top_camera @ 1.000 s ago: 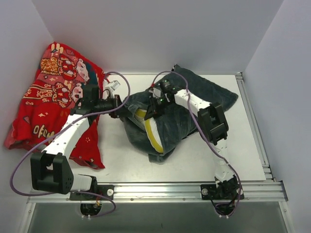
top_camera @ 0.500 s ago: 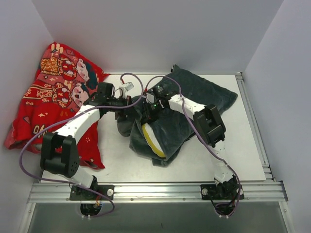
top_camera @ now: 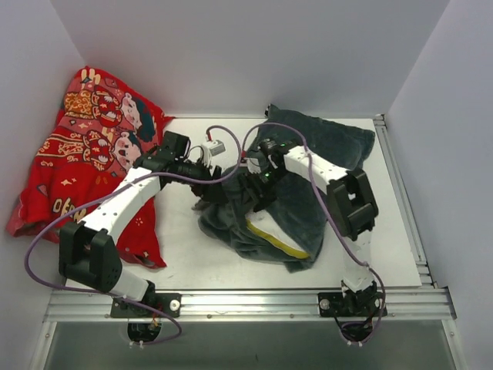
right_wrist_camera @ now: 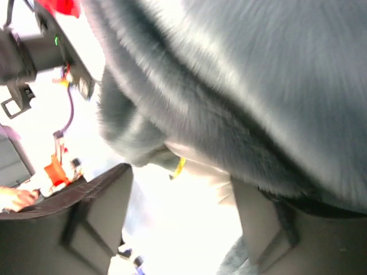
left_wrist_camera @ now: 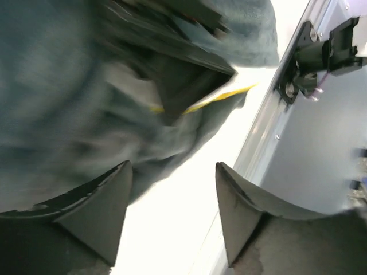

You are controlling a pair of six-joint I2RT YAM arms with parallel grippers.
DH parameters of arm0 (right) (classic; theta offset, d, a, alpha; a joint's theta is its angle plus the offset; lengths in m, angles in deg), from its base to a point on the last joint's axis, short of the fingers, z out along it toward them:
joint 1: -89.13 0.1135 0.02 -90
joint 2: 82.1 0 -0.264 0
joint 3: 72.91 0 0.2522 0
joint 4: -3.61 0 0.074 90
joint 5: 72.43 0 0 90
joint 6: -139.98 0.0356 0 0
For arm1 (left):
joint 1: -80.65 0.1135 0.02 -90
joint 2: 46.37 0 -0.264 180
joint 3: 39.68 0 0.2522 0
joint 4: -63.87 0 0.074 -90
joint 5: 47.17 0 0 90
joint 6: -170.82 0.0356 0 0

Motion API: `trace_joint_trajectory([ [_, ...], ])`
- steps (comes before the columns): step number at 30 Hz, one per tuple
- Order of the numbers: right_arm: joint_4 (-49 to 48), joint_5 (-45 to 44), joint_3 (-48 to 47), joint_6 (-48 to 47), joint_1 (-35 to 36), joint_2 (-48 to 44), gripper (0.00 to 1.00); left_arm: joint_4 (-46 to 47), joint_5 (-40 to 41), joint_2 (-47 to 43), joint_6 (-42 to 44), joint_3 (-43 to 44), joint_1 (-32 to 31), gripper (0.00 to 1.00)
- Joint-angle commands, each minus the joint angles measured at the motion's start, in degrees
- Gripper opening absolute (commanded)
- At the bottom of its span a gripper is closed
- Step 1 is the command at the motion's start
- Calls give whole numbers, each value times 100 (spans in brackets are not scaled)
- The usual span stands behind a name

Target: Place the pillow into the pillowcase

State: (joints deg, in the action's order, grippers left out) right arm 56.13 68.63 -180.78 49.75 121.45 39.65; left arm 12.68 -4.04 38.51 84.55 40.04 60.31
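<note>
left gripper (left_wrist_camera: 173,172) and right gripper (right_wrist_camera: 182,177) gape empty at the pillowcase (top_camera: 331,142); best pinch its mouth edges and draw them over the exposed pillow (top_camera: 269,229)

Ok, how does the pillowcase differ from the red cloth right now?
The pillowcase is plain dark grey-blue plush; the red cloth is printed with cartoon figures. The pillowcase lies mid-table with the pillow poking out; the red cloth is heaped against the left wall. Both are limp, rumpled fabric.
</note>
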Motion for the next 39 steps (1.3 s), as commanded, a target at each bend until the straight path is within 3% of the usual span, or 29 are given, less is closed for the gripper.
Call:
trace_joint_trajectory([
  [1,1387,-317,278,-829,-506,-1126,73,-589,99,-165,998,1338,-32,70],
  [3,1572,-291,305,-900,-831,-1671,75,-608,397,36,1191,1832,-49,75],
  [6,1634,-317,419,-656,-1498,-2243,76,-302,1360,562,1253,1965,-84,75],
  [9,1661,-649,664,-400,-2252,-2481,76,-64,1732,1290,1280,2140,-137,73],
  [12,1827,-1816,1095,-373,-2790,-2490,76,104,1760,1880,1315,2333,-260,73],
  [15,2240,-2197,1350,-460,-3064,-2227,76,192,1655,2189,1534,2343,-392,71],
  [18,2189,-2224,1632,-548,-3117,-1954,74,166,1330,2217,1841,2142,-506,63],
  [19,2127,-2146,1650,-540,-3082,-1849,73,148,1260,2165,1912,1906,-532,55],
  [23,1802,-1759,1019,-373,-2793,-894,60,-1,646,1700,2150,985,-690,40],
  [26,1722,-1556,-183,-224,-2486,-278,51,-62,574,1164,2115,255,-805,35],
  [29,1749,-1442,-1354,-118,-2169,164,40,-107,643,662,2010,-73,-937,38],
  [31,1784,-1450,-1680,5,-2063,243,20,-115,1152,416,1939,-48,-876,43],
  [32,1810,-1477,-1638,23,-2010,217,11,-115,1302,363,1930,5,-788,45],
  [33,1819,-1503,-1489,14,-1975,148,0,-107,1434,284,1930,188,-692,52],
  [35,1714,-1512,-779,23,-2010,-116,0,-237,1698,344,1782,391,-419,56],
  [39,1521,-1670,514,-91,-2089,-687,0,-476,1655,1152,1377,752,-357,54],
])
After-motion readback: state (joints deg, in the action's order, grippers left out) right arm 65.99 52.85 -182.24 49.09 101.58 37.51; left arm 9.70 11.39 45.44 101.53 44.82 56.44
